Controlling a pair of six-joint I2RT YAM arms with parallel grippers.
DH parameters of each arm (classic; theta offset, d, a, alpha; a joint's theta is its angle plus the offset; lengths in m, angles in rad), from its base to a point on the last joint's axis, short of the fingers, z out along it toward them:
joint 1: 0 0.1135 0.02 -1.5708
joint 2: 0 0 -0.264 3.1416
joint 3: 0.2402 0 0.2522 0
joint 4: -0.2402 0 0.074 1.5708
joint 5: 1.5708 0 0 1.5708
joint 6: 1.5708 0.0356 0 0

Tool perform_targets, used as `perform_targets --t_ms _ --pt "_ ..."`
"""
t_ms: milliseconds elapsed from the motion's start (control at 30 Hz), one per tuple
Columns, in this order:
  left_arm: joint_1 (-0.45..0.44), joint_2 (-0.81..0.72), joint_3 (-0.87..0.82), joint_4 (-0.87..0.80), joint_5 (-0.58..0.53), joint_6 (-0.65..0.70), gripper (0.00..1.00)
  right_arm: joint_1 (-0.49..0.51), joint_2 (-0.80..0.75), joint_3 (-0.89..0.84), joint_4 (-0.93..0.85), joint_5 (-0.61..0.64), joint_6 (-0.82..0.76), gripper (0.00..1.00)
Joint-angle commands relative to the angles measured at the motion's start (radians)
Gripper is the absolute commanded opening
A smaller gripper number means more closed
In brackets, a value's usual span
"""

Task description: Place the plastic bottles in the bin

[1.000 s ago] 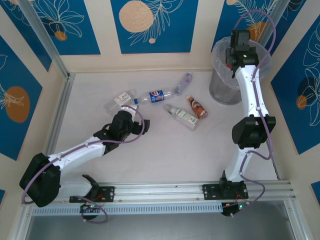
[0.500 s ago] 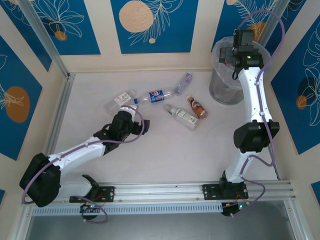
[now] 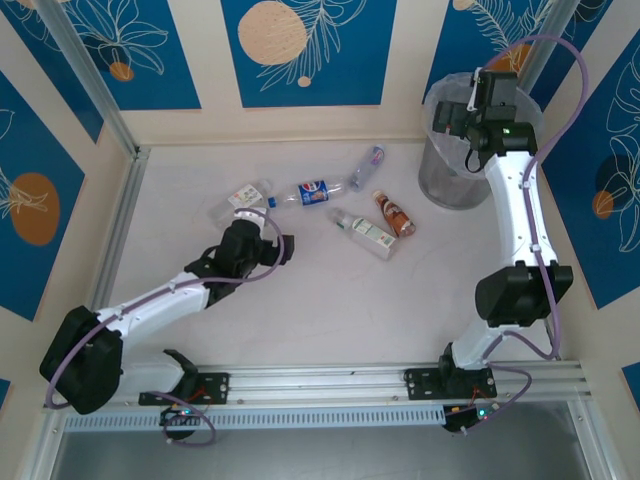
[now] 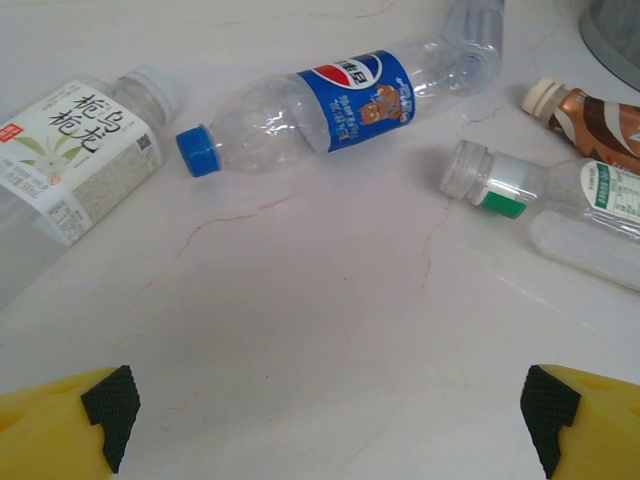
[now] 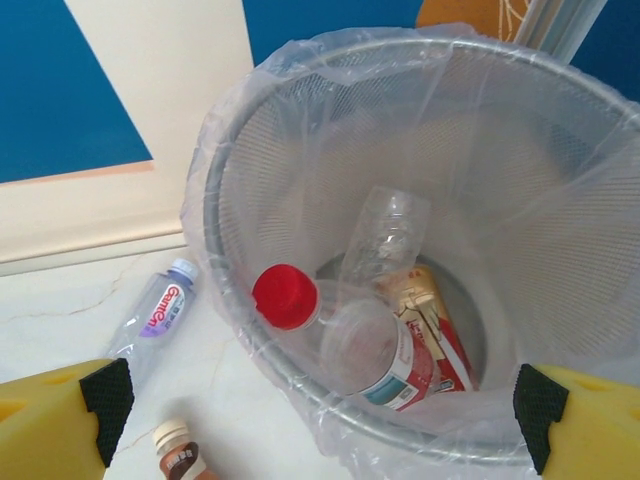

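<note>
Over the bin (image 3: 445, 185) at two o'clock, right gripper (image 5: 322, 405) gapes empty; left gripper (image 4: 325, 418), jaws wide, must grasp the blue-labelled bottle (image 4: 355, 95) next

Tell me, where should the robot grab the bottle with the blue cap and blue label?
Probably around the blue label on the blue-capped bottle, coming straight down from above. It lies flat on the table, so the jaws can straddle its width. That middle part looks round, with bare table on both sides; the far end looks dented and sits close to another clear bottle.
</note>
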Motion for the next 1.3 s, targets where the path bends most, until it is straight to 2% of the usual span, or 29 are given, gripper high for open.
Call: perform_targets --t_ms 0,267,467,600,833,967,1133,1267 --pt "0.035 0.008 -0.002 -0.025 -0.031 -0.052 0.99 -0.006 -0.063 -0.033 0.049 -0.065 0.023 1.0" --pt "0.116 -0.017 0.014 -0.085 -0.011 -0.077 0.99 0.009 -0.173 -0.134 0.076 -0.164 0.041 1.0" --pt "0.161 -0.028 0.003 -0.088 0.005 -0.13 0.99 0.041 -0.266 -0.263 0.113 -0.325 0.042 0.99" --pt "0.177 -0.019 -0.002 -0.093 0.021 -0.16 0.99 0.071 -0.275 -0.32 0.131 -0.458 0.022 1.0" --pt "0.204 -0.029 -0.01 -0.099 0.066 -0.233 0.99 0.188 -0.219 -0.453 0.204 -0.474 -0.05 0.99" --pt "0.215 -0.035 0.004 -0.121 0.08 -0.245 0.99 0.257 -0.119 -0.434 0.137 -0.507 -0.143 1.0" --pt "0.234 -0.045 0.014 -0.152 0.083 -0.283 0.99 0.333 -0.005 -0.428 0.129 -0.476 -0.279 1.0" --pt "0.243 -0.058 0.008 -0.166 0.08 -0.298 0.99 0.366 0.082 -0.4 0.113 -0.468 -0.324 1.0"
